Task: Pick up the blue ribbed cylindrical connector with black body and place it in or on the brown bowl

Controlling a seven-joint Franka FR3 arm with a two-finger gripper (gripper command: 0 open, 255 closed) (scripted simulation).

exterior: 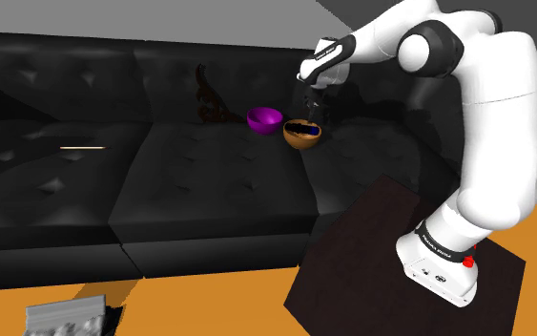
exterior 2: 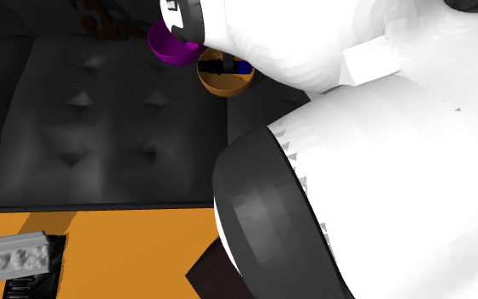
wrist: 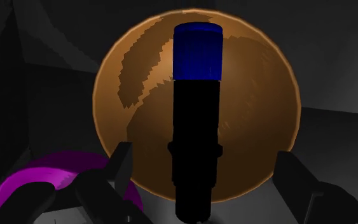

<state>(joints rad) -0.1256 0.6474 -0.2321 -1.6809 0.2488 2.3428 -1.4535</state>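
Note:
The connector (wrist: 198, 114), a black body with a blue ribbed end, lies inside the brown bowl (wrist: 260, 95). My gripper (wrist: 204, 154) hovers just above it, open, its fingers (wrist: 123, 165) standing wide on either side of the black body without touching it. In the shoulder view the gripper (exterior: 310, 103) hangs right over the bowl (exterior: 301, 136) on the black sofa seat, and the connector (exterior: 301, 124) shows as a dark blue strip in the bowl. From the second exterior view, the bowl (exterior 2: 224, 81) and connector (exterior 2: 230, 64) peek out beside the arm.
A purple bowl (exterior: 265, 119) sits touching the brown bowl on the shoulder view's left. A dark brown object (exterior: 210, 101) leans at the sofa's back (exterior: 85, 67). A grey box (exterior: 66, 318) lies on the orange floor. The dark stand (exterior: 371, 258) is at lower right.

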